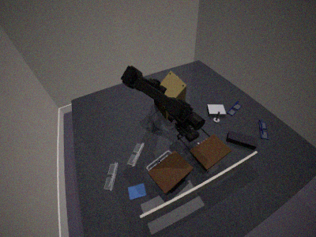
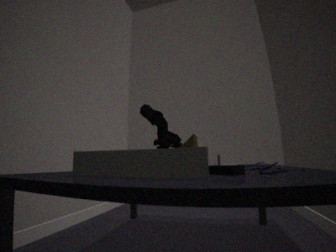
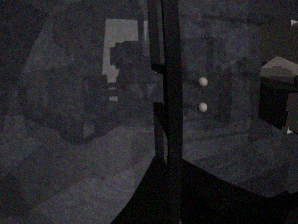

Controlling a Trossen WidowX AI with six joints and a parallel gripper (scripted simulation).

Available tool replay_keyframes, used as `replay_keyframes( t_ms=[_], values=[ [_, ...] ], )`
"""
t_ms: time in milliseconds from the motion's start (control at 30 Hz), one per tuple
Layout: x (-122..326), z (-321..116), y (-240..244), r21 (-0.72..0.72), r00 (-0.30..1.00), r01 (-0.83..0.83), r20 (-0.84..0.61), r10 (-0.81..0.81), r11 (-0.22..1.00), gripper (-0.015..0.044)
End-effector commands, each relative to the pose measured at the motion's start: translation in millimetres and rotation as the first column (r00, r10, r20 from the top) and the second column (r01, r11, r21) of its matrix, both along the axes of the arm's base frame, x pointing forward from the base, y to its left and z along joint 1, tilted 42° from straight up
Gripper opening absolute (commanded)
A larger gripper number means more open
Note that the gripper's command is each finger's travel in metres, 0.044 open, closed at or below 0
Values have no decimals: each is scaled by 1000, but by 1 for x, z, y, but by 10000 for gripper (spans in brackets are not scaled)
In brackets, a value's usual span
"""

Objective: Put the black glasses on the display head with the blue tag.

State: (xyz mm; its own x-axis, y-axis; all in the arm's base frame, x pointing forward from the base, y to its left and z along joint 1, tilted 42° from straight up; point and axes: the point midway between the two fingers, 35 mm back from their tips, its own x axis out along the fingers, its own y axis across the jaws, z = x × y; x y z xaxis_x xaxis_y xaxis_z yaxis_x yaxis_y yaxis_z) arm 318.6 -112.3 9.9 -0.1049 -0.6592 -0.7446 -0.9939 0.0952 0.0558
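Observation:
My gripper (image 1: 191, 137) (image 3: 164, 163) is shut on the black glasses (image 1: 205, 132) (image 3: 174, 75). Their dark front crosses the wrist view as an upright bar, and thin temples show near the gripper in the top view. The glasses hang just behind the right brown-topped head (image 1: 211, 152). Two small pale balls (image 3: 203, 81) (image 3: 203, 107) show beside the bar. The left brown-topped head (image 1: 171, 172) has a white frame at its rear edge. A blue square (image 1: 137, 191) lies left of that head; whether it is the blue tag I cannot tell. In the exterior view the heads are hidden.
Clear glasses (image 1: 135, 154) (image 1: 110, 175) lie at the left. Blue glasses (image 1: 235, 108) (image 1: 263, 129), a black case (image 1: 242, 140) and a white box (image 1: 216, 110) are at the right. A pale panel (image 2: 140, 164) stands at the front. A yellow block (image 1: 174, 84) is behind the arm.

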Motion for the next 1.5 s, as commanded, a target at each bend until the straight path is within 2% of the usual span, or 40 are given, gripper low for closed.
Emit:
replay_keyframes(
  t_ms=[0, 1467],
  values=[
    [6, -2, -1, -3, 1000, -5, -11, 5, 1000, 0],
    [68, -5, -7, -4, 1000, -5, -6, 5, 1000, 0]
  ],
)
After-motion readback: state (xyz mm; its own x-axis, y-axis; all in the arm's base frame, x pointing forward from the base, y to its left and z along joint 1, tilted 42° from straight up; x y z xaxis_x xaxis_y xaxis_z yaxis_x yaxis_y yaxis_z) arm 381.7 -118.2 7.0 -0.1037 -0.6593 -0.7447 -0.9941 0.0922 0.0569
